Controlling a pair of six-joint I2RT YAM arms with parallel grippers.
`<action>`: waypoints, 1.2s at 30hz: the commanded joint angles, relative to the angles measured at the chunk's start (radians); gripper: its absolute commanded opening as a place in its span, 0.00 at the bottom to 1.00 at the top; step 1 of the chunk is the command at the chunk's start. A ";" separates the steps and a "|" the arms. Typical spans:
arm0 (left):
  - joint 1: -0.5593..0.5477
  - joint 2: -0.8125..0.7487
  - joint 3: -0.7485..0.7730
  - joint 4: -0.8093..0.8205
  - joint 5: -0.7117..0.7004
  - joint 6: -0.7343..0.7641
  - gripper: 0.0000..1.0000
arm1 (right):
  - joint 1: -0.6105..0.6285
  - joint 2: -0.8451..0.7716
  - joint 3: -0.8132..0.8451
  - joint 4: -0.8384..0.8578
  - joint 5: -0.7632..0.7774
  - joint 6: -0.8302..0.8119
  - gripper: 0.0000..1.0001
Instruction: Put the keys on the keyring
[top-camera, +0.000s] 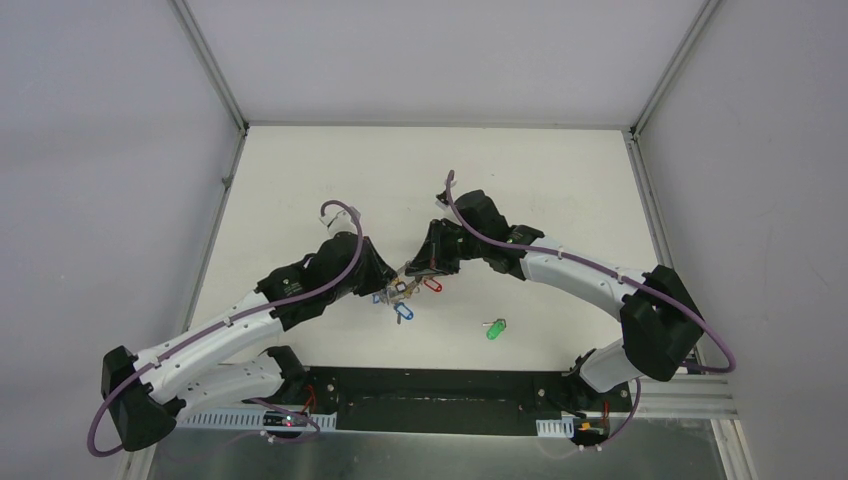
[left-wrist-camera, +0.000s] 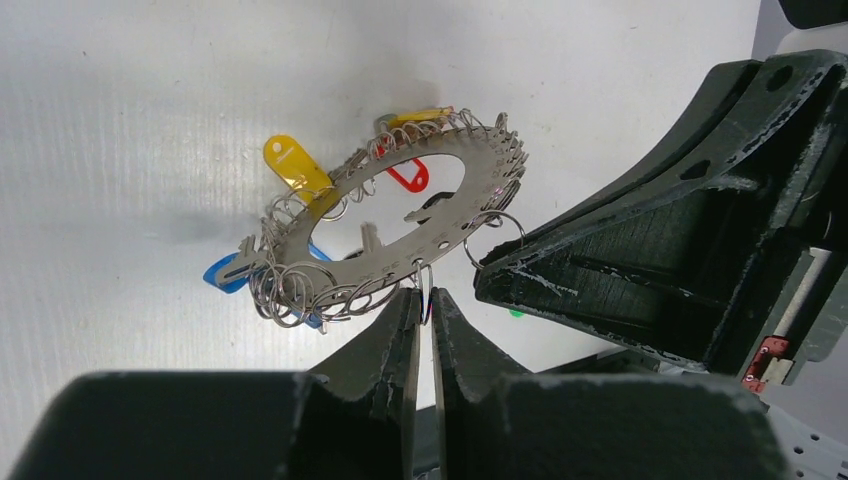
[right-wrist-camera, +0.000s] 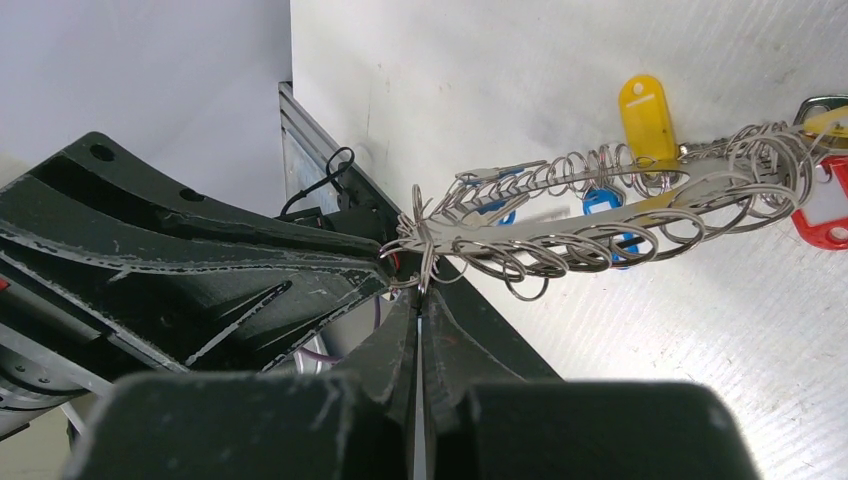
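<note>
1. The left gripper (left-wrist-camera: 424, 300) is pinched shut on the edge of the keyring (left-wrist-camera: 400, 262), at the bottom middle of its view.
2. The right gripper (right-wrist-camera: 420, 292) is pinched shut on a small wire loop of the ring, just beside it.
3. The green key (top-camera: 496, 328) lies alone on the table (top-camera: 560, 200), to the lower right of the ring.
4. The green key looks like the next job. One gripper must let go and fetch it while the other holds the ring steady.

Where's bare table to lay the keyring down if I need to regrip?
Bare: the far half of the table, beyond both grippers to its far edge. Crowded: the centre, where the left gripper and right gripper pinch the keyring, with the green key lying near-right of them.
</note>
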 joint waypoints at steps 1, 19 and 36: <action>-0.011 -0.027 -0.018 0.072 -0.023 0.004 0.10 | 0.005 -0.009 -0.001 0.076 -0.028 0.017 0.00; -0.012 0.031 0.005 0.037 -0.022 0.006 0.00 | 0.005 -0.019 -0.004 0.078 -0.028 0.016 0.00; -0.011 0.076 0.351 -0.072 0.196 0.545 0.00 | -0.035 -0.297 0.049 -0.046 0.014 -0.341 0.73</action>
